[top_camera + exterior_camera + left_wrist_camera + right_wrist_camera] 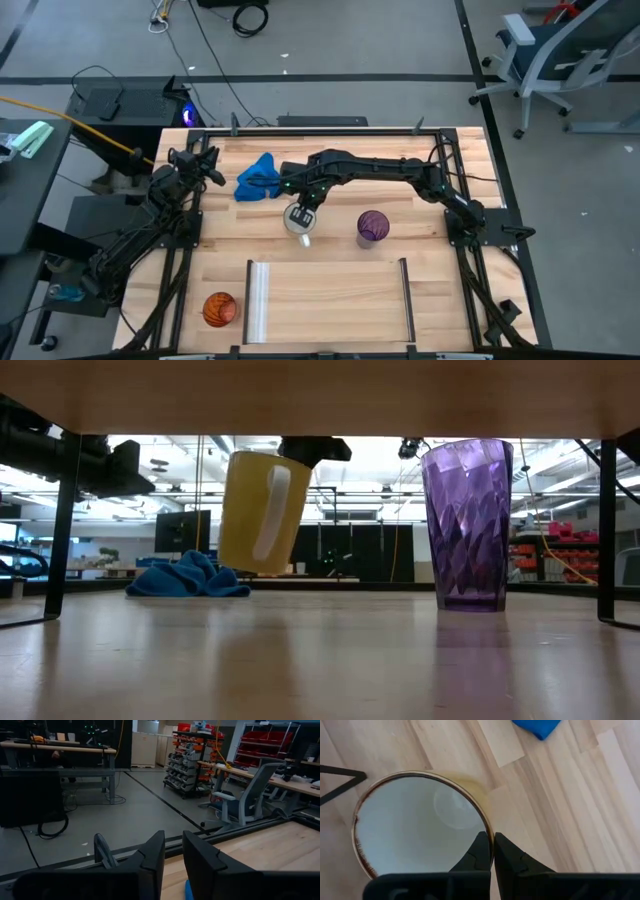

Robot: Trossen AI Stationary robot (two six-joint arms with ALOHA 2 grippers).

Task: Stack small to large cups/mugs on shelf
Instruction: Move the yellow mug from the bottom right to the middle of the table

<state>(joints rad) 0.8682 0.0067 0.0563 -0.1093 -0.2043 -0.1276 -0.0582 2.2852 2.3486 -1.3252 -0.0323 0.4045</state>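
Note:
A mug, yellow outside and white inside with a white handle, hangs over the table's middle with my right gripper shut on it; seen from above, the mug is just below the gripper. To its right the purple tumbler stands upright on its base. The orange cup sits at the near left, beside the shelf's silver rail. The shelf lies flat at the near middle. My left gripper waits at the table's far left corner, open by a narrow gap, with nothing in it. My right gripper pinches the mug's rim, one finger inside the mug and one outside. The fingers come from above, pointing steeply down. The mug hangs below them, lifted clear of the table and tilted, its handle toward the near side.
A crumpled blue cloth lies at the far middle, just behind the mug. A thin dark rail bounds the shelf's right end. Dark frame posts stand along both table sides.

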